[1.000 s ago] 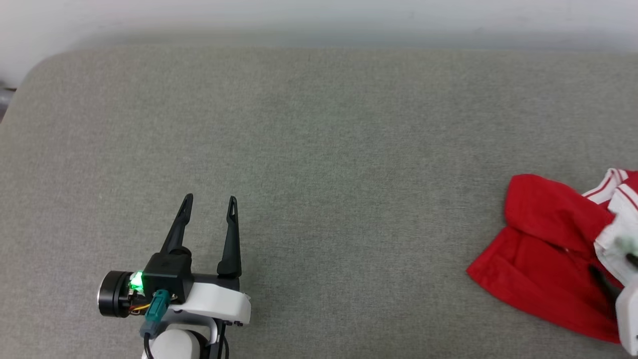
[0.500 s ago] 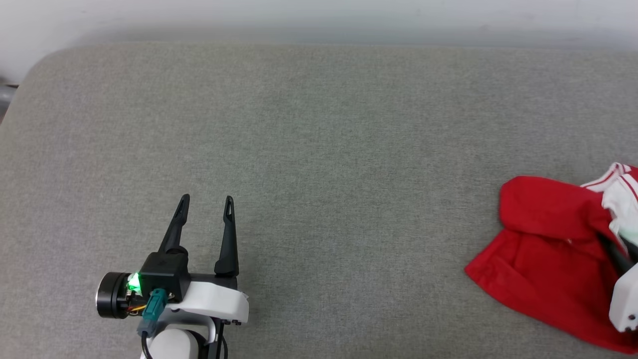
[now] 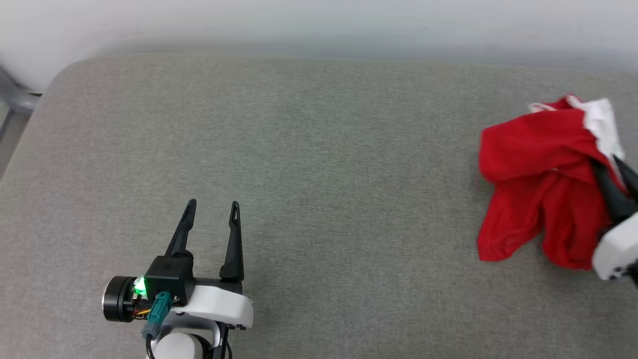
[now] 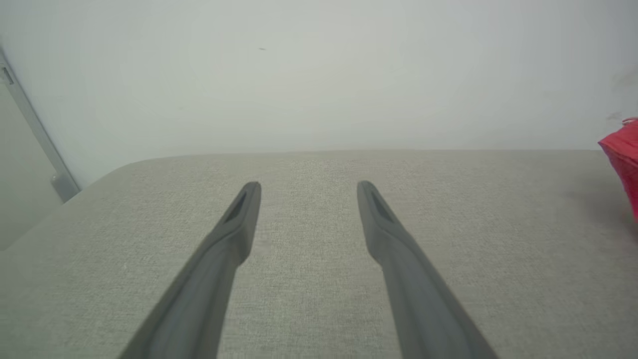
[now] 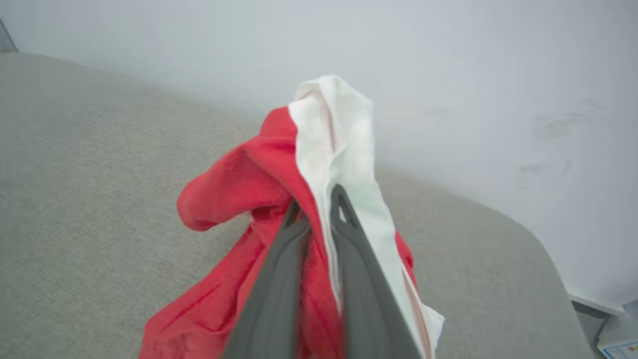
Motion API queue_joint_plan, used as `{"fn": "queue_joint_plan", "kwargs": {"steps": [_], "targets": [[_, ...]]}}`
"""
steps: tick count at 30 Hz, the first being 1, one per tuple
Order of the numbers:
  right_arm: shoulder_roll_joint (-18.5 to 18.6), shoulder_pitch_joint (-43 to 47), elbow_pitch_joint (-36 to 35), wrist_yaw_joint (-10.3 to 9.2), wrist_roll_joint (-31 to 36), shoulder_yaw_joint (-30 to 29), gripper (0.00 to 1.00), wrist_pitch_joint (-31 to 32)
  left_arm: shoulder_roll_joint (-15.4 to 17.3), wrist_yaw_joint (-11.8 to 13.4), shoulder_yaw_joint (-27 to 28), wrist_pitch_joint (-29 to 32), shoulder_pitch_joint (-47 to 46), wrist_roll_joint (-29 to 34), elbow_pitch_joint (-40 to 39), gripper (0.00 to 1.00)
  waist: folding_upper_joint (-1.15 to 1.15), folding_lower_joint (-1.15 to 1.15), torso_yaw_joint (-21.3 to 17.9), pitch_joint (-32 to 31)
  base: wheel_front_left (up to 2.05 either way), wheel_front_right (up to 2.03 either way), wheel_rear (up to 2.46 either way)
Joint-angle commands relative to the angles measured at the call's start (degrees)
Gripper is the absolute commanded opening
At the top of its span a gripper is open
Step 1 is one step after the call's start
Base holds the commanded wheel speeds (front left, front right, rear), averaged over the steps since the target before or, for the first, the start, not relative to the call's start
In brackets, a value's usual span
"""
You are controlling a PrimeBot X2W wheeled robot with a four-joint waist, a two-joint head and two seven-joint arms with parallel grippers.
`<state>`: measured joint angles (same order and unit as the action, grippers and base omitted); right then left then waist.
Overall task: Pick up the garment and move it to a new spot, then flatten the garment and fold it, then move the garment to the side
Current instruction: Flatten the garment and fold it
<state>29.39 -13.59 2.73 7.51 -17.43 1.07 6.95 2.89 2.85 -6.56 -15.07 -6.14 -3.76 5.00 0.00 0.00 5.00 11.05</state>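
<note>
The garment (image 3: 541, 174), red with a white sleeve, hangs bunched at the right edge of the head view, lifted off the grey cushioned surface (image 3: 319, 174). My right gripper (image 3: 610, 167) is shut on it where red cloth meets white. In the right wrist view the two dark fingers pinch the garment (image 5: 259, 184), and my right gripper (image 5: 317, 197) points nearly level toward the wall. My left gripper (image 3: 212, 207) stands open at the lower left, nothing between its fingers. Its own wrist view shows my left gripper (image 4: 308, 187) above bare fabric, with a red edge of the garment (image 4: 623, 154) far right.
A pale wall (image 3: 319, 20) runs along the far edge of the surface. A grey metal frame part (image 3: 17, 99) stands off the rounded far left corner. The surface's right end curves away in the right wrist view, with a white printed box beyond it.
My right gripper has shut on the garment and raised it, so the cloth now hangs bunched instead of lying spread. The head view has shifted a little. The left arm has kept still.
</note>
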Motion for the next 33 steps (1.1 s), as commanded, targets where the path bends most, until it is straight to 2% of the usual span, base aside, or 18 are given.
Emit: {"fn": "queue_joint_plan", "kwargs": {"steps": [1, 7, 14, 20, 27, 28, 29, 30, 33], "targets": [[-1.17, -1.63, -0.79, -0.04, 0.87, 1.73, 0.0, 0.06, -0.03, 0.16, 0.09, -0.15, 0.54, -0.42, 0.05, 1.0, 0.0, 0.0, 1.05, -0.3, 0.0, 0.0, 0.0], [-3.73, -7.62, 1.43, -0.05, 2.15, 12.02, 0.0, 0.36, -0.03, 0.3, -0.44, -0.15, 0.55, -0.99, 0.38, 1.0, 0.0, 0.0, 3.48, -0.31, 0.0, 0.0, 0.0], [-7.0, -14.0, 10.33, -0.05, 0.89, 28.26, 0.0, -2.13, -0.04, 0.69, -1.14, -0.15, 0.18, -1.71, 0.9, 1.0, 0.0, 0.0, 5.68, 0.22, 0.0, 0.0, 0.0], [-10.54, -14.73, 18.4, -0.05, -1.25, 40.5, 0.0, -5.02, -0.04, 1.18, -1.55, -0.15, 0.34, -2.32, 1.24, 1.0, 0.0, 0.0, 6.65, 0.23, 0.0, 0.0, 0.0], [-12.16, -13.57, 24.86, -0.04, -5.14, 48.81, 0.0, -7.5, -0.03, 1.48, -1.3, -0.15, 0.96, -2.56, 1.4, 1.0, 0.0, 0.0, 5.98, -0.27, 0.0, 0.0, 0.0], [-12.33, -13.47, 25.32, -0.04, -5.72, 49.58, 0.19, -7.72, -0.04, 1.45, -1.25, -0.15, 0.99, -2.59, 1.49, 1.0, 0.0, 0.0, 5.74, -0.41, 0.0, 0.0, 0.0], [-12.44, -13.66, 25.63, -0.04, -6.33, 50.27, 0.51, -8.09, -0.03, 1.45, -1.22, -0.15, 1.02, -2.59, 1.55, 1.0, 0.0, 0.0, 5.45, -0.58, 0.0, 0.0, 0.0], [-12.4, -14.12, 25.65, -0.04, -6.66, 50.68, 1.0, -8.89, -0.04, 1.43, -1.19, -0.15, 1.04, -2.61, 1.58, 1.0, 0.0, 0.0, 5.17, -0.73, 0.0, 0.0, 0.0], [-12.06, -15.37, 24.62, -0.06, -6.91, 50.28, 1.0, -11.8, -0.03, 1.32, -1.08, -0.15, 1.23, -2.42, 1.72, 1.0, 0.0, 0.0, 4.36, -1.38, 0.0, 0.0, 0.0]]}}
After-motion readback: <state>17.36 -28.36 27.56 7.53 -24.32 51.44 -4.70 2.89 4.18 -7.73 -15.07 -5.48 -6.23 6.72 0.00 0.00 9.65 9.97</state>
